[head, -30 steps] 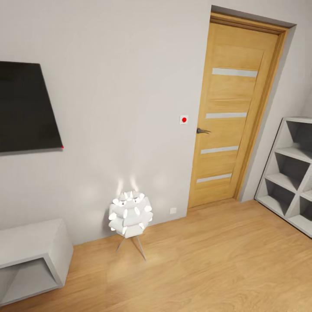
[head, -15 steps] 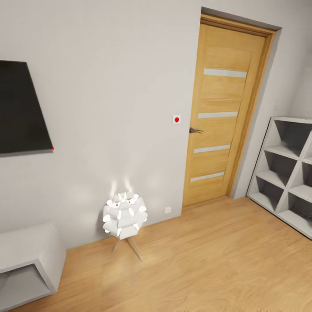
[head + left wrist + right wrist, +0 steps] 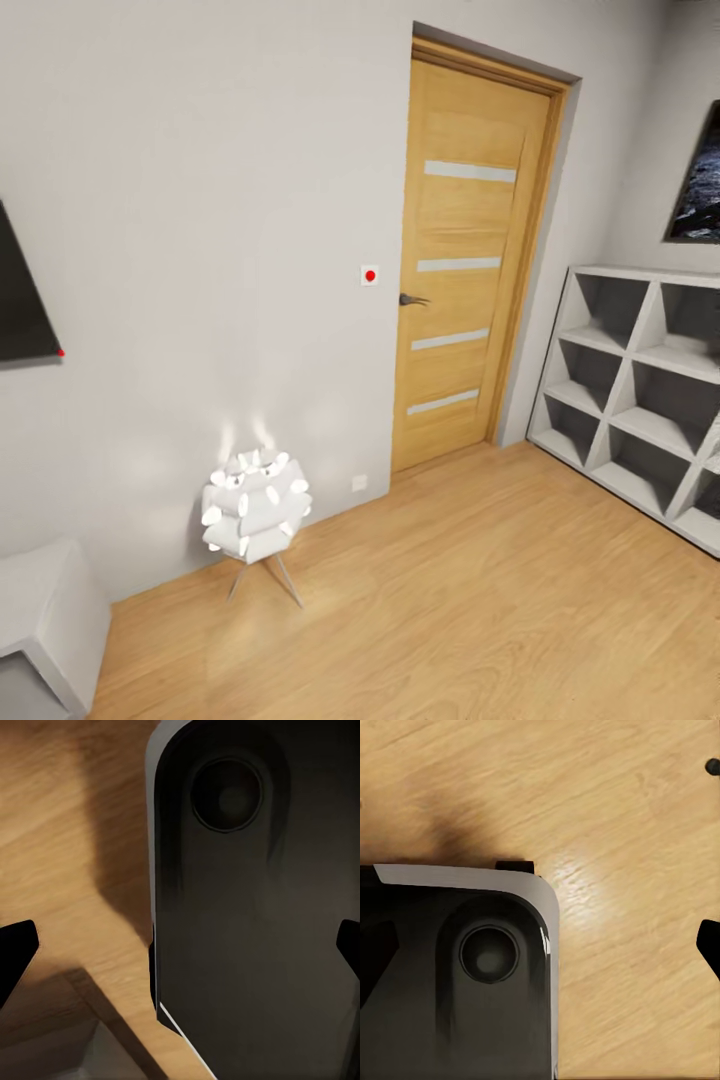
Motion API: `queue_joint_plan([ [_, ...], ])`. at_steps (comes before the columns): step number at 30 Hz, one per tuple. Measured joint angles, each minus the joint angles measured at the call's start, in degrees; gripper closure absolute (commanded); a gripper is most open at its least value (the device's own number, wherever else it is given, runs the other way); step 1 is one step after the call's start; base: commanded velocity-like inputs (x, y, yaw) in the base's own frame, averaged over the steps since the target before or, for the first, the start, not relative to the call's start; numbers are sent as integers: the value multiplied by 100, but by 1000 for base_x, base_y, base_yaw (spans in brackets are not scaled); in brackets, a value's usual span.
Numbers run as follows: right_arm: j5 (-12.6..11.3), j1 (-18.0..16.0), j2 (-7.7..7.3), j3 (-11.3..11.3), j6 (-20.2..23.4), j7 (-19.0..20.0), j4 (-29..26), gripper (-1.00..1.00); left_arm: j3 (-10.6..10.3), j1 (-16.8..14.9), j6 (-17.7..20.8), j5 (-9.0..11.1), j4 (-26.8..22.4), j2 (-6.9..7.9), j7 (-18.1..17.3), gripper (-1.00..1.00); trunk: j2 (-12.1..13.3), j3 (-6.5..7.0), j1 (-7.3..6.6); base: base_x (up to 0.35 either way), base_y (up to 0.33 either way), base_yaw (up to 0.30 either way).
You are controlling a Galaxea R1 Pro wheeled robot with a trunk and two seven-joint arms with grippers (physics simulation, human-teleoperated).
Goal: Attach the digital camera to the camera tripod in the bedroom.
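Head view: oak door with frosted strips [image 3: 465,265], white cube shelves [image 3: 640,385] | both grippers apart, empty | risk: base clipping glowing white tripod-legged floor lamp [image 3: 256,505] while searching.

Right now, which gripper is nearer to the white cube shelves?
Right, probably. The white cube shelves stand ahead on the robot's right side. The left gripper and right gripper both point down at the wood floor by the robot's base, well short of them.
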Motion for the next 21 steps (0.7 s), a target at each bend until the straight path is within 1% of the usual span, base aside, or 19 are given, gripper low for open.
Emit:
queue_joint_plan([
  [8,0,0,0,0,3,-3,-1,-100,0,0,0,0,0,0,0,-100,0,0,0,0,209,-33],
  [21,0,0,0,0,-1,-4,-1,-100,0,0,0,0,0,0,0,-100,0,0,0,-10,40,-3],
])
